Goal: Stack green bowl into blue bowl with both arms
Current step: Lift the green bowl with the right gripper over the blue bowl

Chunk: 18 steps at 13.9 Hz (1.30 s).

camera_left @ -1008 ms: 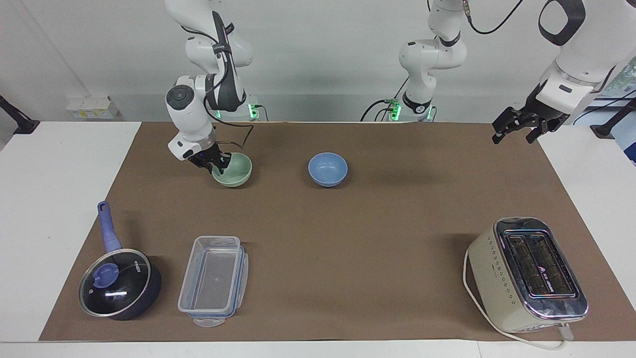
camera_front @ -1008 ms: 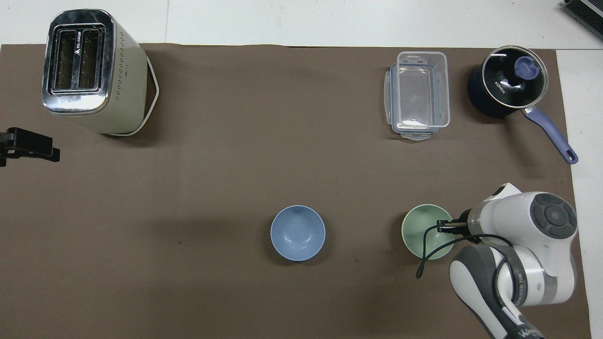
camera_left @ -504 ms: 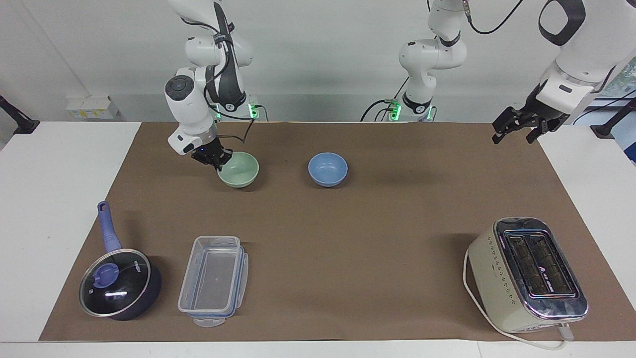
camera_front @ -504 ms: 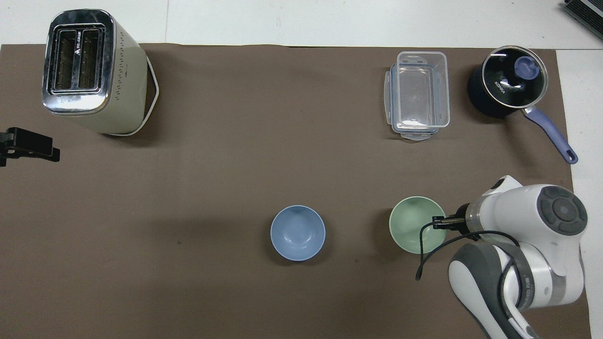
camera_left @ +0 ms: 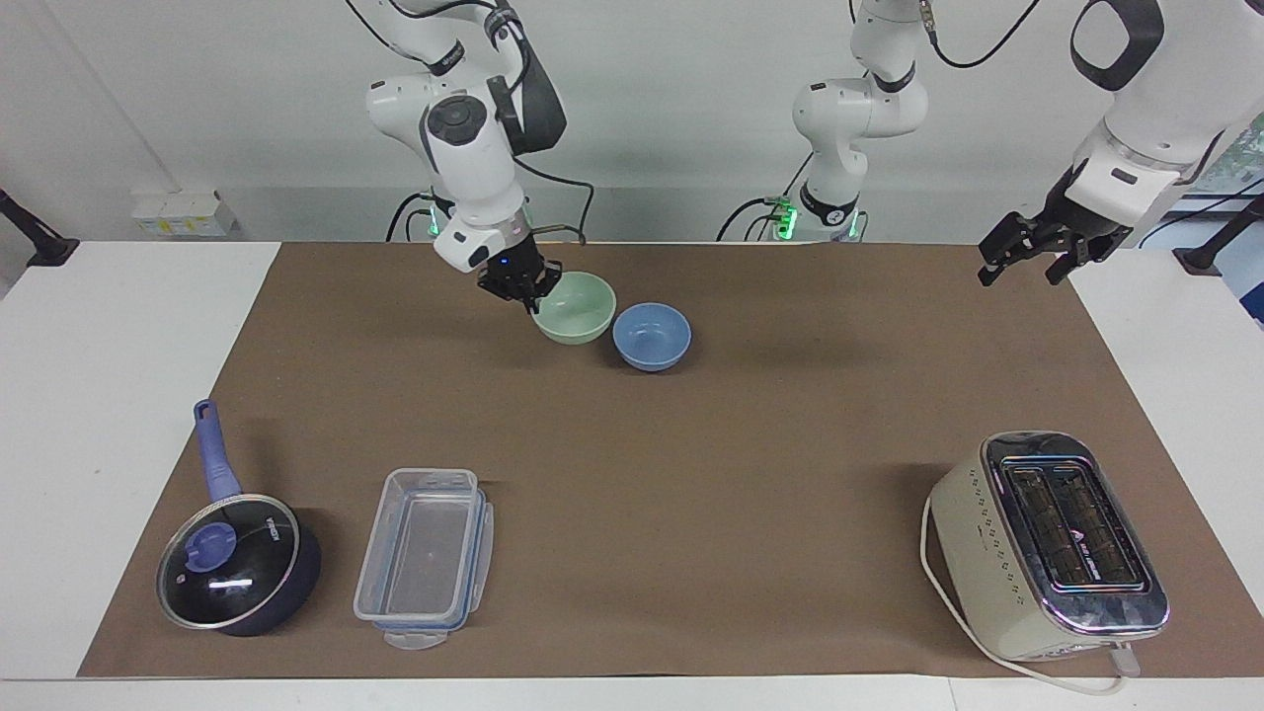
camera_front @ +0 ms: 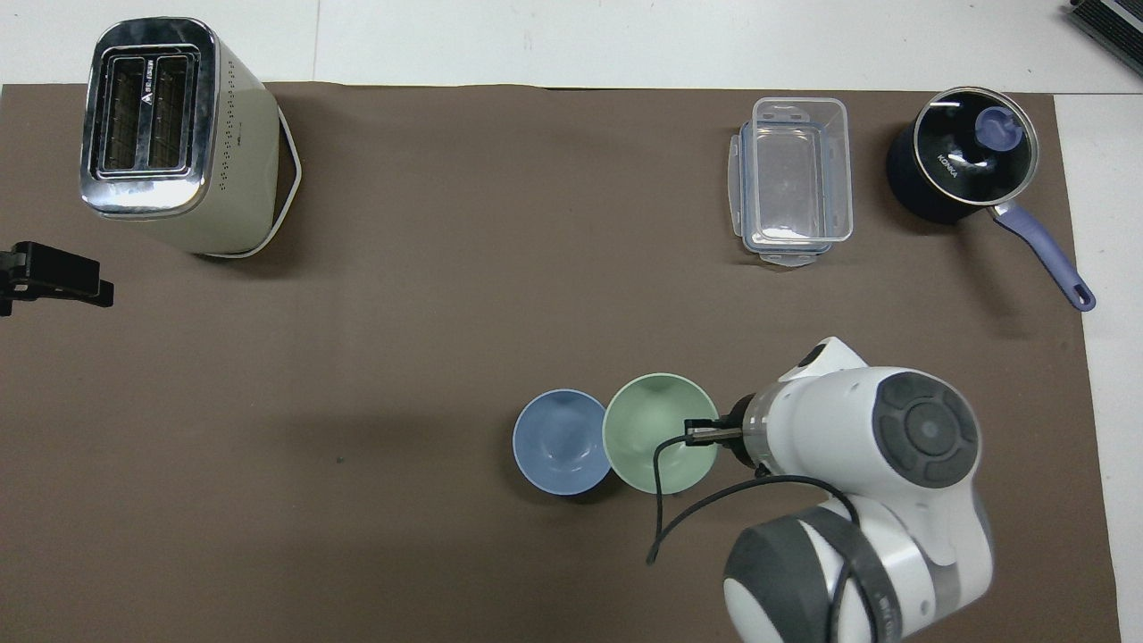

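The pale green bowl (camera_left: pixel 580 308) hangs in the air, held by its rim in my right gripper (camera_left: pixel 530 293), which is shut on it. It hovers just beside the light blue bowl (camera_left: pixel 651 336), toward the right arm's end of the table, their rims almost meeting in the overhead view. There the green bowl (camera_front: pixel 656 429) hangs next to the blue bowl (camera_front: pixel 561 442), with my right gripper (camera_front: pixel 707 433) on its rim. The blue bowl stands empty on the brown mat. My left gripper (camera_left: pixel 1027 259) waits open over the mat's corner at the left arm's end, and its tip (camera_front: pixel 55 277) shows in the overhead view.
A cream toaster (camera_left: pixel 1049 545) stands at the left arm's end, far from the robots. A clear plastic container (camera_left: pixel 425 555) and a dark blue pot with a glass lid (camera_left: pixel 237 565) stand far from the robots toward the right arm's end.
My right gripper has lifted the green bowl off the mat and carried it toward the middle, up to the blue bowl. The left arm has not moved.
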Available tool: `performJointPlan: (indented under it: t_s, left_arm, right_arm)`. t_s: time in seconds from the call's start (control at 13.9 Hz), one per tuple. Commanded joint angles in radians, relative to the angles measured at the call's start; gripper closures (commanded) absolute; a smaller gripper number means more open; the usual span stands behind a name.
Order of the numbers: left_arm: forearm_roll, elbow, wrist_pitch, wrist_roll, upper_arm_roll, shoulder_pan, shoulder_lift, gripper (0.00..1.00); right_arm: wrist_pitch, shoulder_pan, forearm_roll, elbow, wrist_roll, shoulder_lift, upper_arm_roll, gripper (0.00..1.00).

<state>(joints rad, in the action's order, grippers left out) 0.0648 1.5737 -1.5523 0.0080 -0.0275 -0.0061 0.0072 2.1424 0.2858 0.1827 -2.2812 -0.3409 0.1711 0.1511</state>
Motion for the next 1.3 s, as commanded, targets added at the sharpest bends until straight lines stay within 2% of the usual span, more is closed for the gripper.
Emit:
performJointPlan:
  t_s: [0.0, 0.29, 0.5, 1.01, 1.22]
  left_arm:
    - [-0.016, -0.024, 0.026, 0.007, 0.005, 0.006, 0.008, 0.0]
    - [-0.016, -0.024, 0.026, 0.007, 0.005, 0.008, 0.008, 0.0]
    - [-0.016, -0.024, 0.026, 0.007, 0.005, 0.008, 0.008, 0.0]
    - [-0.016, -0.024, 0.028, 0.007, 0.005, 0.008, 0.008, 0.0]
    - [-0.016, -0.024, 0.028, 0.007, 0.003, 0.008, 0.008, 0.0]
  right_arm:
    - [0.023, 0.056, 0.031, 0.058, -0.073, -0.077, -0.001, 1.0]
    - [0.114, 0.151, 0.035, 0.058, -0.185, -0.143, -0.001, 1.0]
    - [0.134, 0.159, 0.035, 0.054, -0.19, -0.179, 0.001, 1.0]
    - [0.136, 0.173, 0.035, 0.043, -0.187, -0.194, 0.001, 1.0]
    - [0.183, 0.173, 0.037, 0.039, -0.184, -0.209, 0.001, 1.0]
